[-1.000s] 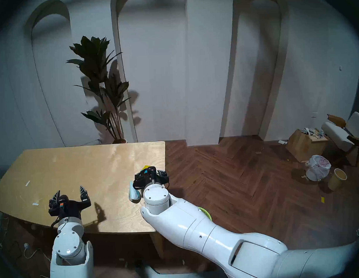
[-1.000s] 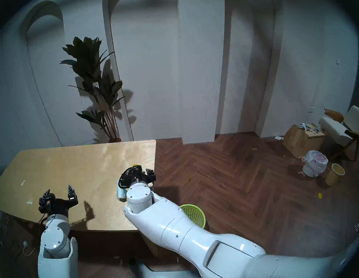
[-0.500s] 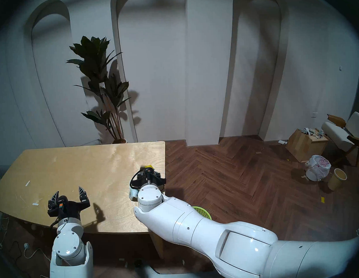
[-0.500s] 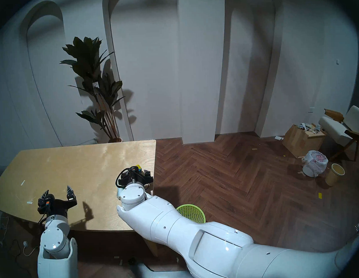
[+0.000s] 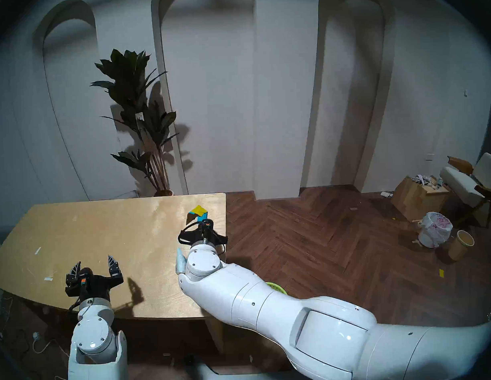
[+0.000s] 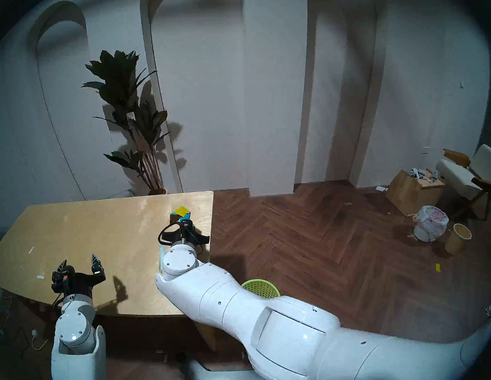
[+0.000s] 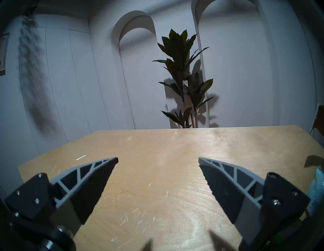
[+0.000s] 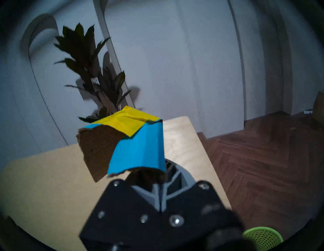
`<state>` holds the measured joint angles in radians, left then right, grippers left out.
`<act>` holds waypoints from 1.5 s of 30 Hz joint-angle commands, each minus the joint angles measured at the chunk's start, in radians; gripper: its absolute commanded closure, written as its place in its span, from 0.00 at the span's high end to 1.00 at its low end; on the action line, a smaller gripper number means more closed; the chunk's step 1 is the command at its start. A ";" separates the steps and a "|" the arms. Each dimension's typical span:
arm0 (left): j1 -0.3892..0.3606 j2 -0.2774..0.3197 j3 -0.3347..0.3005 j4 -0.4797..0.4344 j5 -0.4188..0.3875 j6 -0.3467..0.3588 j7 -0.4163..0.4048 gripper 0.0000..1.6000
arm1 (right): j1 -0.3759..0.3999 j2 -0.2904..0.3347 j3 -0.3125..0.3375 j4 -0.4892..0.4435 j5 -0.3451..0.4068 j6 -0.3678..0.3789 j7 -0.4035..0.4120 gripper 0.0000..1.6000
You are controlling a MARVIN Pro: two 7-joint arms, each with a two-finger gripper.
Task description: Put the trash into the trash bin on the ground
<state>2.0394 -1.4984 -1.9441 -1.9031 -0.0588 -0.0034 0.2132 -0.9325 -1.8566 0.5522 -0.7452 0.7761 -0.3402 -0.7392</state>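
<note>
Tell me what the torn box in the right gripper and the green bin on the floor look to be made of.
Torn box: corrugated cardboard, seemingly; raw brown torn edges under a smooth blue and yellow printed face. Green bin: likely moulded plastic; uniform lime colour, regular mesh perforations, smooth rim.

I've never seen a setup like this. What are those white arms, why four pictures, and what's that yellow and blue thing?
It is a two-armed robot. Two pictures come from cameras on its head, looking down at a wooden table; the other two sit on its wrists. The right gripper is shut on a torn cardboard box with a yellow and blue top, held above the table. The left gripper hangs open and empty. A pale blue wrapper lies on the table. The green mesh bin stands on the floor beside it.
</note>
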 commanded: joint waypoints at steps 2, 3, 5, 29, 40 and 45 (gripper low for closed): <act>-0.003 0.003 0.000 -0.023 0.000 -0.007 -0.003 1.00 | -0.004 0.131 0.053 -0.126 -0.034 -0.071 -0.068 0.00; -0.003 0.003 0.000 -0.023 0.000 -0.007 -0.003 1.00 | -0.004 0.131 0.053 -0.126 -0.034 -0.071 -0.068 0.00; -0.003 0.003 0.000 -0.023 0.000 -0.007 -0.004 1.00 | -0.012 0.150 0.068 -0.122 -0.038 -0.069 -0.080 0.00; -0.001 0.001 -0.002 -0.027 0.000 -0.006 -0.007 1.00 | -0.047 0.207 0.043 0.203 -0.017 -0.079 0.079 0.00; -0.002 0.001 -0.002 -0.026 0.001 -0.006 -0.008 1.00 | -0.011 0.127 0.026 0.392 -0.011 -0.094 0.131 0.00; -0.002 0.001 -0.002 -0.025 0.001 -0.006 -0.008 1.00 | 0.001 0.110 0.029 0.436 -0.005 -0.099 0.158 0.00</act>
<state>2.0407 -1.4987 -1.9455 -1.9054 -0.0571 -0.0033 0.2055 -0.9752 -1.6848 0.5767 -0.3547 0.7646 -0.4182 -0.6133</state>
